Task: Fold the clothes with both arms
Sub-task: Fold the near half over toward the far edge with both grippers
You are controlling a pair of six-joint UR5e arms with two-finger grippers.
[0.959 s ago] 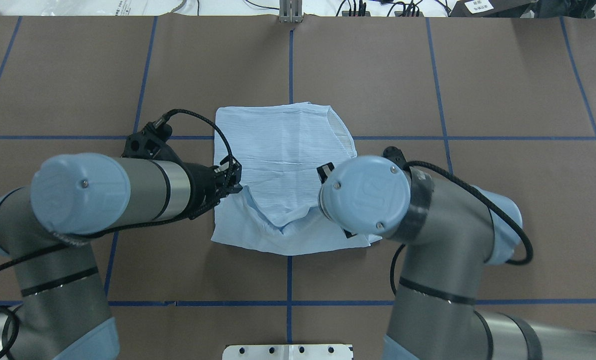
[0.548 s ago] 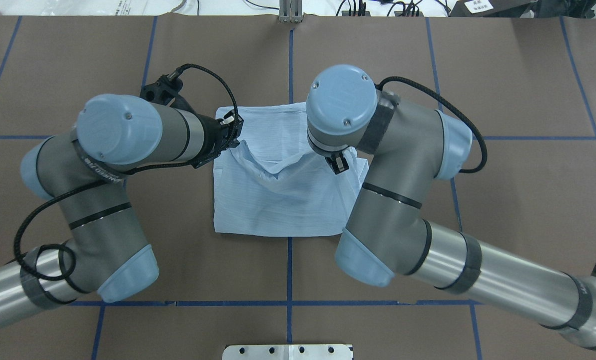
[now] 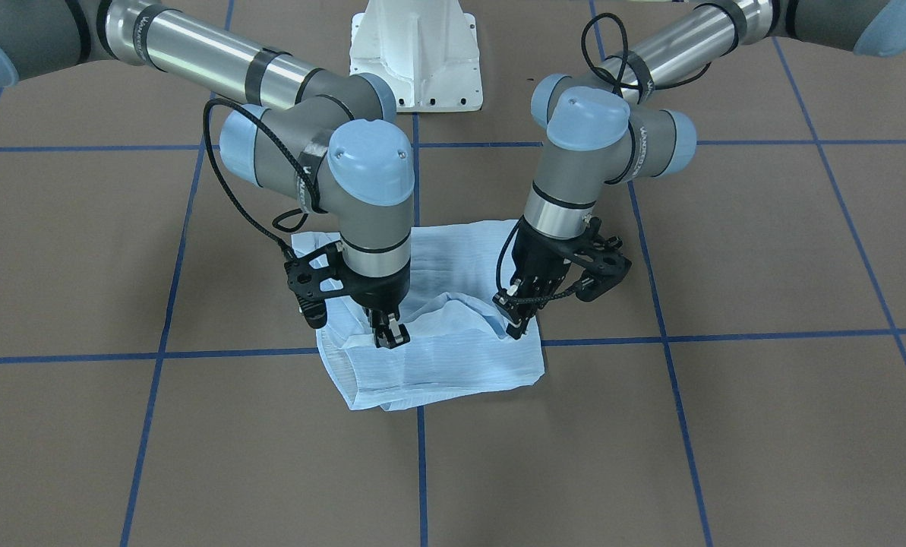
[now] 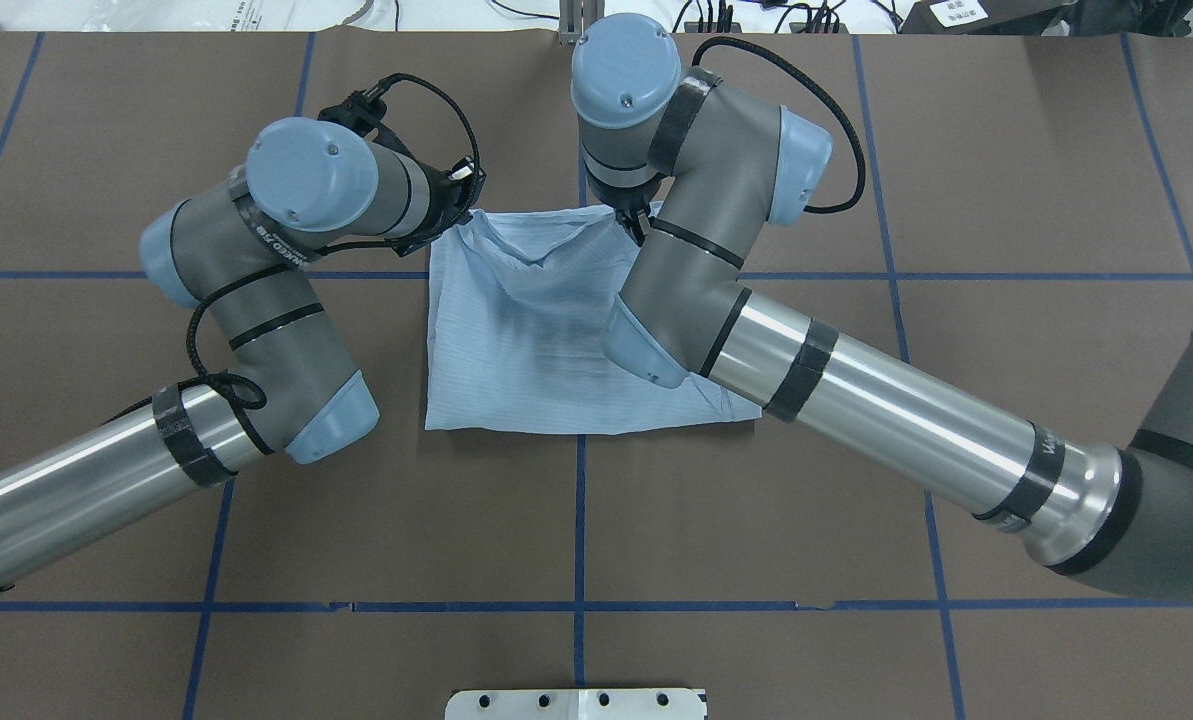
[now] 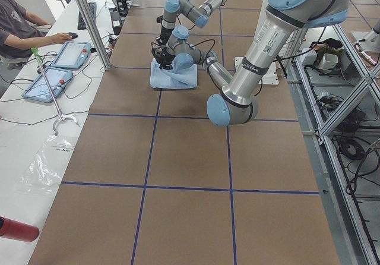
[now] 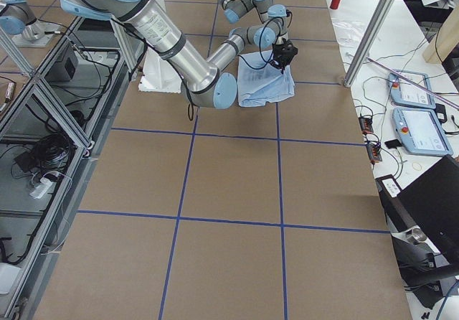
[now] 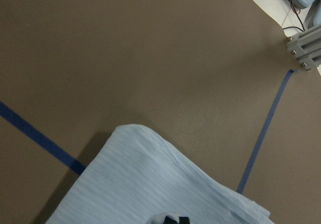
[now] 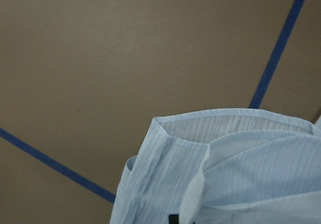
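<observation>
The shirt (image 4: 526,340) is pale blue with fine stripes. The table (image 4: 1006,150) is brown, crossed by blue lines (image 4: 580,520). The left arm (image 4: 266,290) and right arm (image 4: 856,395) are grey and silver with light-blue caps and black bands. The left hand (image 3: 515,325) and right hand (image 3: 389,336) are black.

Brown table (image 4: 1006,150), blue tape grid (image 4: 578,520); white bench (image 5: 18,134) alongside.

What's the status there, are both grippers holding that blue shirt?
Left gripper shut on shirt. Right gripper shut on shirt. Held edge raised, sagging between them over the lower layer. No obstruction seen nearby.
</observation>
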